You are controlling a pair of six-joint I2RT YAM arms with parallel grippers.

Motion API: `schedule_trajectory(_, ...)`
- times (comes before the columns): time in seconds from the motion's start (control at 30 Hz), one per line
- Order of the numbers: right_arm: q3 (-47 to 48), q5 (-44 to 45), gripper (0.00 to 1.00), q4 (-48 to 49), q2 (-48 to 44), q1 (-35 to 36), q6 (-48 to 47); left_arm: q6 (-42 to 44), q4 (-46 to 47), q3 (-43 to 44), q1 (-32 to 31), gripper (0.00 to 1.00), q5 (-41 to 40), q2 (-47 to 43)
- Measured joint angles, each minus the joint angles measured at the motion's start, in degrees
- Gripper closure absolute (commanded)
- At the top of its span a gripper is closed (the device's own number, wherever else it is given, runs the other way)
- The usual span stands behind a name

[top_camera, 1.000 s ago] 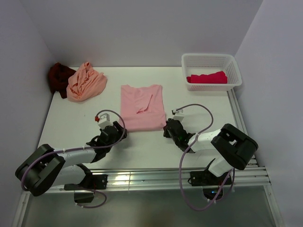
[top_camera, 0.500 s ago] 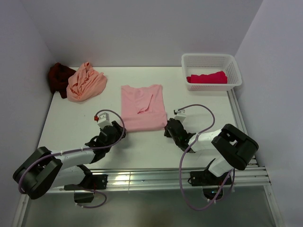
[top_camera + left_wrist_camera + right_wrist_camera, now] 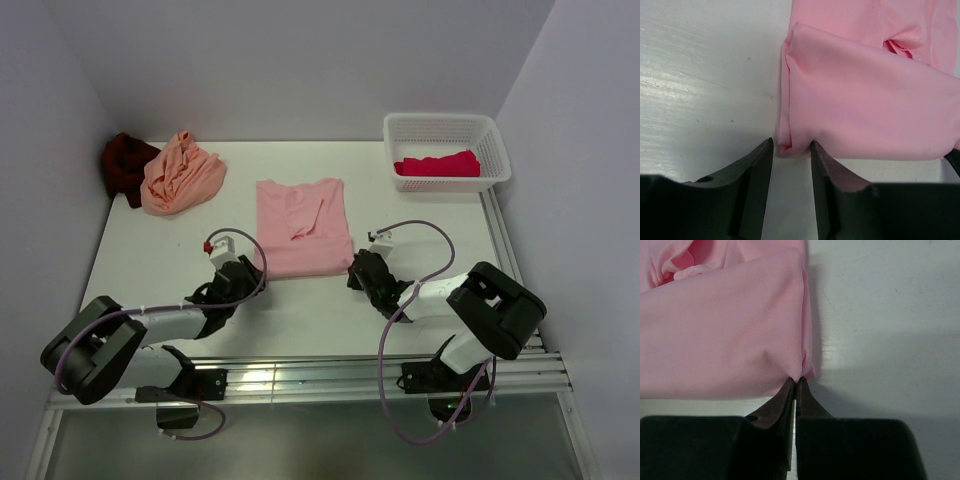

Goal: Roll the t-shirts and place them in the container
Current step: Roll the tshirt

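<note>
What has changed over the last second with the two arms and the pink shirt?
The left gripper edged right to the near left corner of the light pink t-shirt; its jaws stand open either side of it. The right gripper stayed shut on the near right corner. The shirt, the other t-shirts and the basket did not move.
</note>
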Motion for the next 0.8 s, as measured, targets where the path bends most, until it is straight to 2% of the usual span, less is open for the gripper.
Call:
schedule_trajectory(0.03, 0.0, -0.02, 1.0, 0.0, 0.0, 0.0, 0.0, 0.09, 0.17, 0.09, 0.46, 0.64, 0.52, 0.28)
schedule_trajectory(0.1, 0.0, -0.07, 1.0, 0.02, 0.0, 0.0, 0.0, 0.5, 0.39, 0.33, 1.22, 0.79, 1.53, 0.87)
schedule_trajectory(0.17, 0.0, -0.2, 1.0, 0.02, 0.0, -0.02, 0.0, 1.09, 0.35, 1.14, 1.62, 1.0, 2.54, 1.81)
schedule_trajectory(0.33, -0.52, -1.44, 1.0, 0.48, -0.39, -0.2, 0.55, 2.29, 0.37, 2.8, 1.81, 1.0, 5.14, 2.84)
schedule_trajectory(0.43, -0.61, -1.77, 1.0, -3.04, -2.38, 0.0, 2.67, 1.84, -2.05, 2.82, 1.73, 1.0, 6.21, 1.38)
schedule_trajectory(0.8, 1.95, -6.86, 1.0, -27.21, -13.11, 1.99, 12.28, -3.04, -26.05, 9.64, 1.64, 1.0, 8.74, -6.47)
